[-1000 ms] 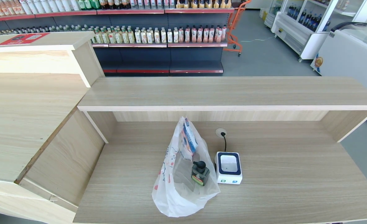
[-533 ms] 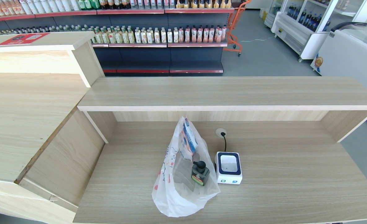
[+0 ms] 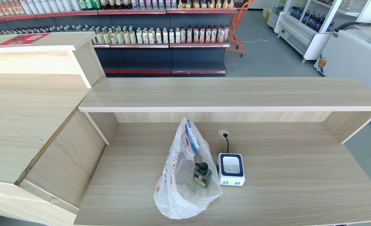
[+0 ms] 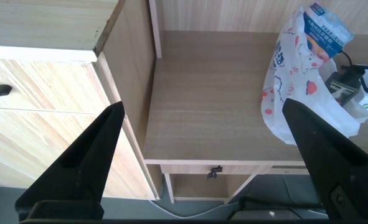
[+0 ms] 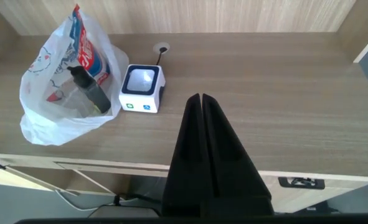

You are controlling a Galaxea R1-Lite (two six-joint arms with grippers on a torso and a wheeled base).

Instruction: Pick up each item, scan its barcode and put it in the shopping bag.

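Shopping bag (image 3: 179, 188) lies mid-bench, nearer the front edge, with its mouth open upward. Inside it are a blue-and-white packet (image 3: 190, 141), upright at the mouth, and a dark bottle (image 3: 202, 175) with a black cap, leaning against the bag wall on the scanner side.

Scanner (image 3: 231, 169) stands just beside the bag on its right, window up. Its cable (image 3: 226, 142) runs back to a port in the bench (image 3: 298, 175).

Left claw (image 4: 203, 104) is spread wide and holds nothing; it hangs off the front edge near the left front corner. Right claw (image 5: 201, 98) has its fingers pressed together and is also empty; it hangs off the front edge, right of the scanner.

Judgement: both goods in view are bagged, so the run looks at or near its end.
- Both arms are best kept back from the front edge.
- Any further pass should approach the bag from above, because the thin film could snag and the bottle could tip.

Surroundings:
- A raised ledge (image 3: 229, 91) overhangs the back edge and limits height there.
- A drawer cabinet (image 4: 40, 130) closes off the left side.
- The cable crosses the route behind the scanner.
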